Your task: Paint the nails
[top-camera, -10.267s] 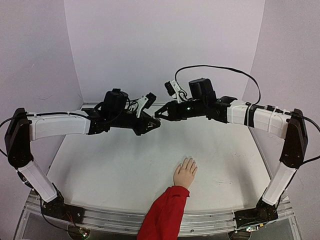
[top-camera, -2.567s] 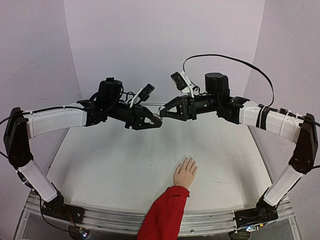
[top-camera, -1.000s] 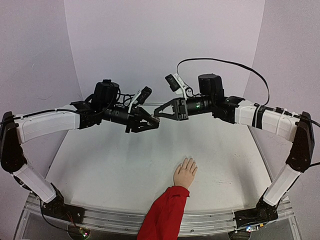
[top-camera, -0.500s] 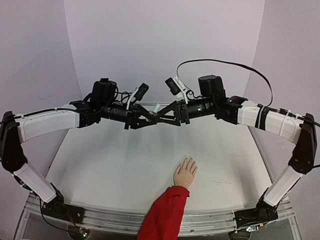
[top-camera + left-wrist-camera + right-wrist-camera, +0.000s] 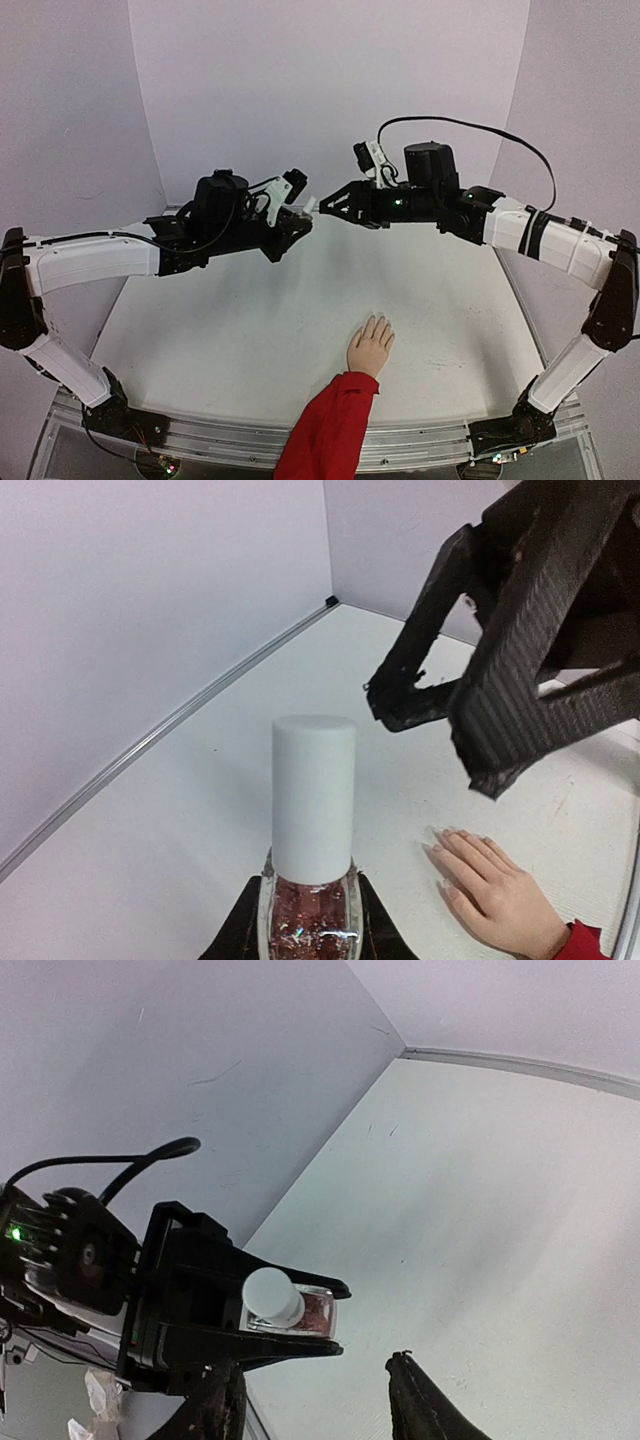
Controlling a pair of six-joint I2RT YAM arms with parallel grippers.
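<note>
The mannequin hand [image 5: 370, 346] with a red sleeve [image 5: 330, 425] lies palm down on the white table near the front; its tiny nails [image 5: 441, 841] also show in the left wrist view. My left gripper [image 5: 298, 217] is held in the air at mid-table, shut on a small bottle [image 5: 305, 915] of pinkish-red glitter polish with a white cap [image 5: 314, 800] still on it. My right gripper [image 5: 326, 207] is open and empty, its tips facing the cap from the right, a little apart from it. In the right wrist view its fingers [image 5: 415, 1400] stand wide apart below the bottle [image 5: 312, 1312].
The white table [image 5: 220, 340] is closed in by pale walls at the back and on both sides. A black cable [image 5: 470, 130] loops above the right arm. A metal rail [image 5: 420, 445] runs along the front edge.
Half a second ago the two grippers overlapped at the bottle. Now the right gripper has drawn back to the right, and the left gripper with the capped bottle has shifted right.
</note>
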